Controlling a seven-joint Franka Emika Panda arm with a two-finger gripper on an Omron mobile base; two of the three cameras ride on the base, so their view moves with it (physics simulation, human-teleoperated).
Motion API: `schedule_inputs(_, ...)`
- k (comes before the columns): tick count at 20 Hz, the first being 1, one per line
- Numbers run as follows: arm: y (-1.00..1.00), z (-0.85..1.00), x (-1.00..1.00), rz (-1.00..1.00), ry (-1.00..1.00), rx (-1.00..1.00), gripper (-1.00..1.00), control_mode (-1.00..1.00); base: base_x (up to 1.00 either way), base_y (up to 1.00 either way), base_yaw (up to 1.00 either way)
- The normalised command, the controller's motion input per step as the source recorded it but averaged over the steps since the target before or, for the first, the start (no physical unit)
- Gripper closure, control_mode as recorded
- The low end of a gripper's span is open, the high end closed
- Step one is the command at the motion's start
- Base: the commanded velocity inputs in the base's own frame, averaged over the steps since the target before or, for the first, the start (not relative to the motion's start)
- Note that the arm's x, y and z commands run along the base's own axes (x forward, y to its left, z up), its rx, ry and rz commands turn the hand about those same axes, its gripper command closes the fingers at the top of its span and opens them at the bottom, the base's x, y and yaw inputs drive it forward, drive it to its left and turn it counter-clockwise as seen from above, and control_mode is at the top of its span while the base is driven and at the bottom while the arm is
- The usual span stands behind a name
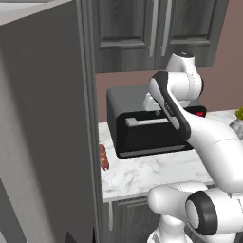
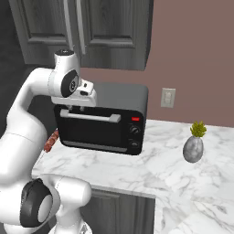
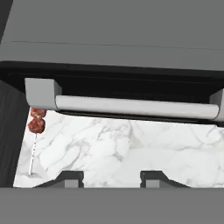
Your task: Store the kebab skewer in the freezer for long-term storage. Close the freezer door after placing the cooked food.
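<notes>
The kebab skewer (image 1: 103, 158) is seen lying on the marble counter (image 1: 156, 173), left of the black toaster oven (image 1: 142, 124), not yet picked up. The gripper (image 3: 111, 178), apparently spread and empty, is held above the counter; freezing and door-closing remain undone.

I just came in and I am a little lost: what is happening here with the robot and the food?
The robot arm holds nothing. Its gripper hovers open above the marble counter, in front of the black toaster oven. The kebab skewer lies untouched on the counter's left edge, beside the tall grey fridge side. It has not been picked up yet, so storing it in the freezer is not yet begun.
</notes>
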Motion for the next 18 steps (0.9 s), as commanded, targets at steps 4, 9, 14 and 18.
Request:
schedule_inputs(4,0.0,-0.09,0.0,0.0,0.1,0.0,-1.0,-1.0,0.0,0.0,0.0)
schedule_inputs(9,0.38,-0.36,0.0,-0.05,0.18,0.0,-1.0,-1.0,0.0,0.0,0.0)
schedule_inputs(14,0.5,-0.44,-0.11,-0.11,0.12,0.03,-1.0,-1.0,0.0,0.0,0.0)
schedule_inputs(18,0.37,-0.52,-0.17,-0.06,0.03,0.06,-1.0,-1.0,0.0,0.0,0.0)
